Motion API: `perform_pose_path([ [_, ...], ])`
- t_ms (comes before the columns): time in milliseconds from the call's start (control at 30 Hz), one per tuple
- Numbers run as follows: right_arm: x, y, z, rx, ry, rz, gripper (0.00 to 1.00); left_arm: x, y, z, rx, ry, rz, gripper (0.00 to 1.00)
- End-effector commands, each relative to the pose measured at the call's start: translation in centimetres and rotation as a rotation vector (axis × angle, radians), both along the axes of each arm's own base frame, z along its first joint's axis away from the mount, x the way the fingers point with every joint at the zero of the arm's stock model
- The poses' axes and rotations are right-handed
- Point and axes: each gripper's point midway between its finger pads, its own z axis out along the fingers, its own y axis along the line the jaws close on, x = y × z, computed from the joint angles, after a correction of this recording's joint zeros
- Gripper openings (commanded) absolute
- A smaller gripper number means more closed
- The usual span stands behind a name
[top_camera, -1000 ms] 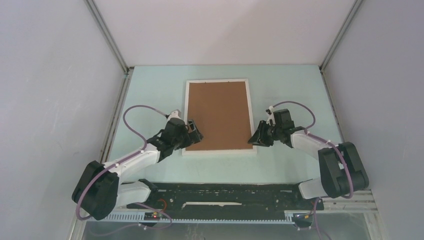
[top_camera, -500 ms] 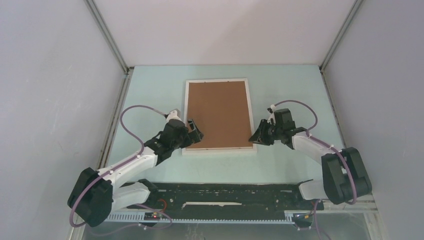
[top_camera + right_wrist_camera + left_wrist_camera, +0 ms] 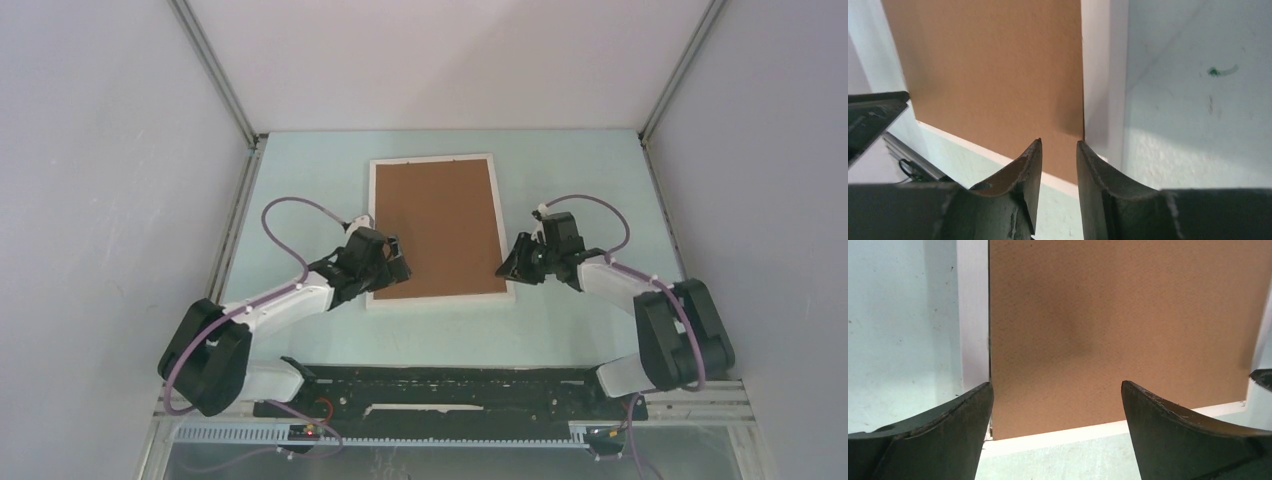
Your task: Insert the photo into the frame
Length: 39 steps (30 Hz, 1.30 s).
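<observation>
The frame lies flat mid-table, a thin white rim around a plain brown backing board. The photo is hidden. My left gripper hangs over the frame's near left corner, wide open. In the left wrist view the gripper spans the board and the white rim, with nothing between the fingers. My right gripper is at the frame's near right edge. In the right wrist view the gripper has a narrow, empty gap over the seam between board and rim.
A black rail runs along the near edge between the arm bases. Grey enclosure walls with metal corner posts close in the pale green table. A small green mark is on the table right of the frame.
My left gripper has barely moved and is still over the frame's near left corner. My right gripper has shifted slightly away from me along the right edge. The frame has turned slightly counter-clockwise.
</observation>
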Motion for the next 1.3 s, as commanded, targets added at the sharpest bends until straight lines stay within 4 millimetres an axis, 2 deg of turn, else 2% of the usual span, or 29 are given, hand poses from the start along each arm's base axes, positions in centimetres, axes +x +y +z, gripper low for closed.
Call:
perform_pose_path([
  [0, 3.0, -0.7, -0.9, -0.082, -0.043, -0.013, 0.42, 0.9, 0.9, 1.0, 0.108, -0.025, -0.019, 1.0],
  [200, 2.0, -1.0, 2.0, -0.093, -0.086, 0.036, 0.5, 0.0, 1.6, 5.1, 0.074, -0.134, -0.059, 1.0],
  [267, 0.9, -0.8, 2.7, -0.09, -0.072, 0.076, 0.54, -0.7, 1.2, 6.1, 0.03, -0.146, -0.091, 1.0],
  [367, -1.1, -0.1, 3.2, -0.042, -0.024, 0.135, 0.61, -1.7, 0.8, 6.5, -0.036, -0.138, -0.098, 1.0],
  [500, -2.3, 0.8, 3.0, -0.017, -0.017, 0.171, 0.65, -2.4, 0.0, 5.6, -0.145, -0.093, -0.094, 1.0],
  [567, -1.9, 1.0, 2.9, -0.006, -0.023, 0.167, 0.65, -2.3, -0.3, 5.1, -0.208, -0.075, -0.08, 1.0],
  [633, -1.0, 0.2, 2.8, -0.015, -0.029, 0.136, 0.67, -2.0, -0.1, 4.6, -0.272, -0.065, -0.046, 1.0],
  [767, 1.3, -1.8, 2.7, -0.01, -0.041, 0.048, 0.75, -1.1, 2.9, 3.1, -0.307, -0.073, 0.099, 1.0],
  [867, 2.1, -1.8, 1.7, 0.036, 0.001, 0.049, 0.76, -0.5, 4.3, 2.0, -0.332, -0.073, 0.155, 1.0],
  [1033, 2.1, -1.3, -0.9, 0.076, 0.093, 0.049, 0.73, 1.3, 4.0, 1.3, -0.332, -0.076, 0.155, 1.0],
  [1167, 1.9, -0.4, -1.2, 0.123, 0.109, 0.048, 0.7, 2.8, 3.5, 1.0, -0.371, -0.09, 0.173, 1.0],
  [1267, 1.4, 0.4, -1.4, 0.132, 0.122, 0.06, 0.65, 3.8, 2.3, 0.7, -0.411, -0.063, 0.143, 1.0],
])
